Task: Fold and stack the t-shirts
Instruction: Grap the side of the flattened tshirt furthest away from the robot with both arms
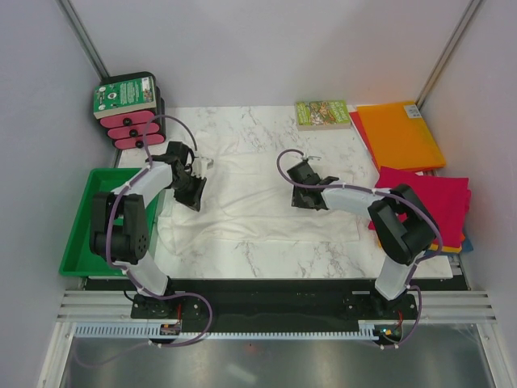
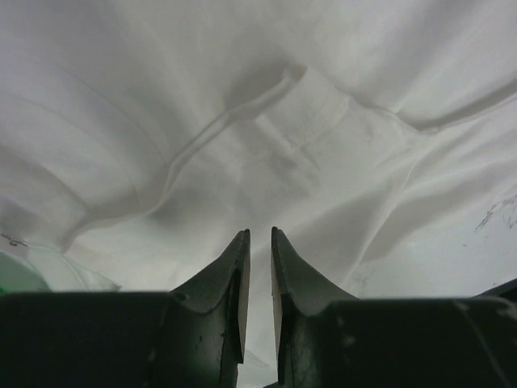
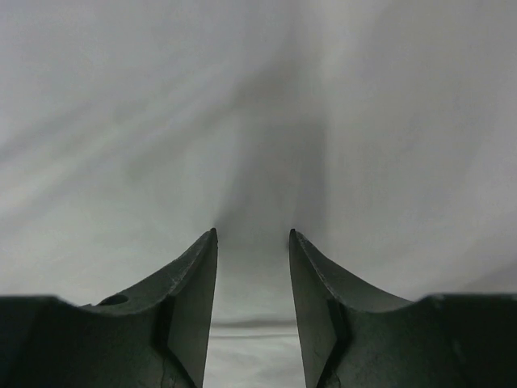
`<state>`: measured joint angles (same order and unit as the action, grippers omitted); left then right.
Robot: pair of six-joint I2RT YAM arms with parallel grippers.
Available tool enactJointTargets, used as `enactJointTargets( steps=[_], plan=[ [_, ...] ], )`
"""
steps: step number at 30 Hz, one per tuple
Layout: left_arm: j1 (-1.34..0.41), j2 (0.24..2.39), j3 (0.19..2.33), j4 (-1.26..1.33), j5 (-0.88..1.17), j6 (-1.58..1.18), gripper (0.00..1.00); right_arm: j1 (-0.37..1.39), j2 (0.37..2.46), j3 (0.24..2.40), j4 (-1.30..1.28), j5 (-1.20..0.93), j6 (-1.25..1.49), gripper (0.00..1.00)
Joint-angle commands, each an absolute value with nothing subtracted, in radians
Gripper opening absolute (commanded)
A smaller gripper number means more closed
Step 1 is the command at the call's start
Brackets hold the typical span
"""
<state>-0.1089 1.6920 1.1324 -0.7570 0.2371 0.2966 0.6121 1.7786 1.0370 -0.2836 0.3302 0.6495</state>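
Over the thin, wrinkly white cloth t-shirt (image 1: 258,204) spread on the counter (image 1: 283,260), left jaws stand narrowly parted, right jaws wider.

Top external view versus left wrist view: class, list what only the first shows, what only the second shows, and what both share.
Only top external: the right gripper, green tray, small book, orange item and magenta item. Only left wrist: a ribbed band stitched into the cloth, jaws narrowly apart. Both: the white t-shirt and the left gripper.
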Motion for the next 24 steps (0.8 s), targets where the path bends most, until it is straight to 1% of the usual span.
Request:
enactJointTargets(
  steps=[1, 6, 10, 17, 21, 22, 24],
  plan=[
    [-0.115, 1.707, 1.097, -0.877, 0.229, 0.382, 0.23, 0.612, 1.784, 0.976, -0.285, 0.310, 0.706, 0.48],
    [-0.120, 1.723, 1.013, -0.948, 0.230, 0.426, 0.22, 0.633, 1.706, 0.862, -0.290, 0.299, 0.749, 0.48],
    [-0.121, 1.645, 0.896, -0.963, 0.222, 0.460, 0.22, 0.660, 1.625, 0.776, -0.307, 0.301, 0.794, 0.48],
    [-0.121, 1.519, 0.801, -1.003, 0.206, 0.514, 0.22, 0.698, 1.480, 0.649, -0.354, 0.308, 0.850, 0.49],
    [-0.123, 1.483, 0.833, -1.035, 0.226, 0.532, 0.22, 0.704, 1.437, 0.661, -0.382, 0.349, 0.838, 0.49],
    [-0.123, 1.474, 0.848, -1.032, 0.221, 0.532, 0.22, 0.704, 1.431, 0.684, -0.408, 0.373, 0.822, 0.49],
    [-0.121, 1.442, 0.929, -1.005, 0.215, 0.511, 0.22, 0.701, 1.417, 0.809, -0.445, 0.441, 0.754, 0.51]
  ],
)
